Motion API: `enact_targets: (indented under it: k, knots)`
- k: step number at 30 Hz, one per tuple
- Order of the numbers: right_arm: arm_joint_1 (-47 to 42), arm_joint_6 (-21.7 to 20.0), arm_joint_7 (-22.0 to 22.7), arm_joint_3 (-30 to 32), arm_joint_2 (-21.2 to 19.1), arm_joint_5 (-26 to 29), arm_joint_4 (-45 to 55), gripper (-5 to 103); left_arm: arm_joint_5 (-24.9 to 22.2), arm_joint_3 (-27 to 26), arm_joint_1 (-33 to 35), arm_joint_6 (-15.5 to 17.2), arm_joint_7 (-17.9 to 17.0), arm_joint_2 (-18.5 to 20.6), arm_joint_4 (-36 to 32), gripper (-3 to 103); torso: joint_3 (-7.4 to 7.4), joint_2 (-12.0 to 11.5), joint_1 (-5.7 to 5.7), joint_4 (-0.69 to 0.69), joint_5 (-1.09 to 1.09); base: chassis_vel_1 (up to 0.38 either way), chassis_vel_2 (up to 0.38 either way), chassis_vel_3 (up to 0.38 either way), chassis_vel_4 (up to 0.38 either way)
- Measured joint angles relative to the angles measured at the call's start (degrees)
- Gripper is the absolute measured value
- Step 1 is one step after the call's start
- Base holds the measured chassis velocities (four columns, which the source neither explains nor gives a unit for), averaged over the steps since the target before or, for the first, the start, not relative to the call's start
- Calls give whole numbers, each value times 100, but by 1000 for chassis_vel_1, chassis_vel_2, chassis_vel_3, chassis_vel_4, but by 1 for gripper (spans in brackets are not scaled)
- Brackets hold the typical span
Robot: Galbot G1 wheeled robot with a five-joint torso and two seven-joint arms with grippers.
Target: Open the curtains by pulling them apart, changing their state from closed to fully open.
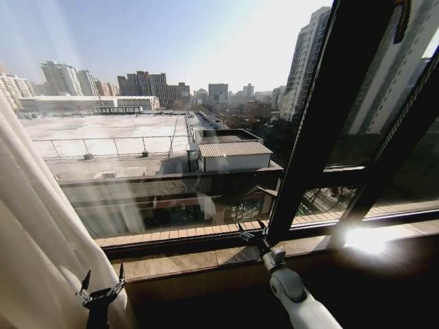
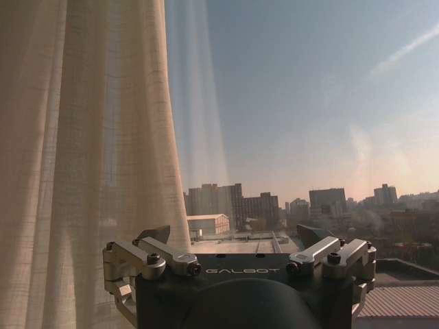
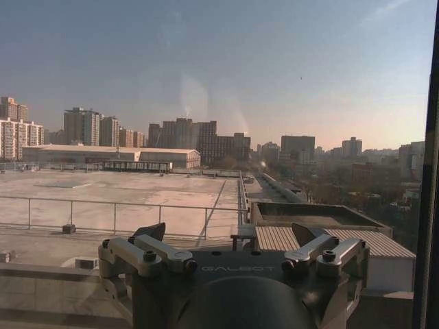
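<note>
Though the sheer curtain bunched far left looks light, soft and slippery, best pinched across several pleats, left pincer beside it and right pincer near the sill both gape empty.

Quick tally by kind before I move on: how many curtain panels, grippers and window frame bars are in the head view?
Sheer white curtain panels: 1, bunched at the left edge
Grippers: 2, left gripper and right gripper, both open
Dark window frame bars: at least 4, two steeply slanted
Total: at least 7
</note>
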Motion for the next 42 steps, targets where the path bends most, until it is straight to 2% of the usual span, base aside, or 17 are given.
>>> enact_targets:
  k: [8, 17, 42]
  knots:
    - [0, 0, 0, 0, 0, 0, 0, 100, 0, -1, -2, 0, 1, 2, 1, 100, 0, 0, 0, 0, -1, -61, -57, 66, 47]
    - [0, 0, 0, 0, 0, 0, 0, 100, -2, 0, -3, 1, 1, 3, 1, 100, 0, 0, 0, 0, 1, -191, -200, 211, 203]
    - [0, 0, 0, 0, 0, 0, 0, 100, -4, 0, -4, 11, 1, 3, 1, 100, 0, -1, 0, -1, 1, -346, -341, 334, 346]
